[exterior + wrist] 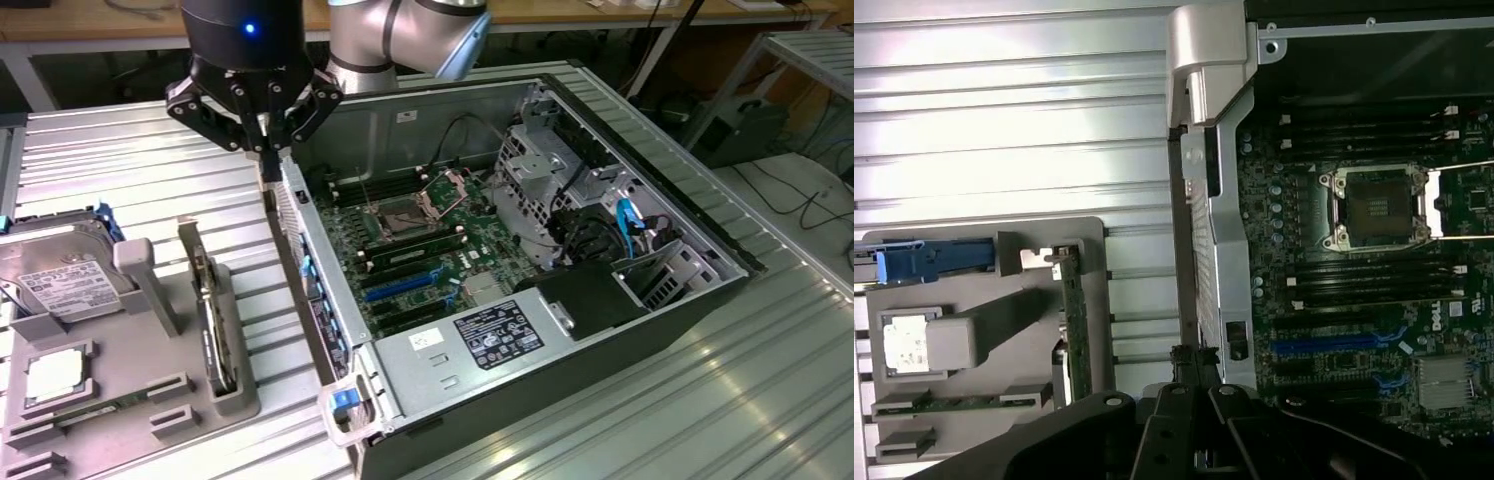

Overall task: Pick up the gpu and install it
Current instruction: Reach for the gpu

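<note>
The gpu (215, 325) stands on its edge in a slot of the grey parts tray (140, 355), at the exterior view's left. It shows as a thin green board (1073, 320) with a silver bracket end in the wrist view. My gripper (271, 168) hangs shut and empty over the rear wall of the open computer case (400, 130), above and apart from the gpu. Its dark fingertips (1194, 358) sit over the case's edge, between the tray and the motherboard (1354, 300).
On the tray lie a silver hard drive (60, 275), a processor chip (54, 372) and a narrow memory stick (954, 403). Inside the case are the processor socket (400, 222), blue expansion slots (400, 288), the power supply (494, 335) and drive cages (547, 180). Ribbed metal tabletop surrounds everything.
</note>
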Controlling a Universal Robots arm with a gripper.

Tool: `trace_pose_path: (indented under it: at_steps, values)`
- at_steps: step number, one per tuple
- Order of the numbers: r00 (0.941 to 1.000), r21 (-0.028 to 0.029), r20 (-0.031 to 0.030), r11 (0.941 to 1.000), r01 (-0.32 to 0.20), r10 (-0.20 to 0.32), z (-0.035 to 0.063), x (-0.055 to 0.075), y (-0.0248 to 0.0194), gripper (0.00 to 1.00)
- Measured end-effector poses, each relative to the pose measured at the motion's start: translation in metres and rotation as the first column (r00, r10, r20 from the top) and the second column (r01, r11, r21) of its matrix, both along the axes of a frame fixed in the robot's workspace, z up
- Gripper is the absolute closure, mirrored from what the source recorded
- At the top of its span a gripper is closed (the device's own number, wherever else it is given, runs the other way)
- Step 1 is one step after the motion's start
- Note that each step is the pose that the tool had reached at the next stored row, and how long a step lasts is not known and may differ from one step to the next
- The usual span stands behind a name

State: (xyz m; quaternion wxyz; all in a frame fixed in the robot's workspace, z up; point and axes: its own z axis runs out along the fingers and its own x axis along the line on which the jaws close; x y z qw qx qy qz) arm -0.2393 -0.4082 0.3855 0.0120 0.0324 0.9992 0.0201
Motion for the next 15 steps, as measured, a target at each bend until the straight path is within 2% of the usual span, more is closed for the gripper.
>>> trace_pose_path:
  at_steps: [15]
  values:
    - [1.0,0.0,-0.0001,1.0,0.0,0.0,-0.0007,-0.021,0.0,0.89]
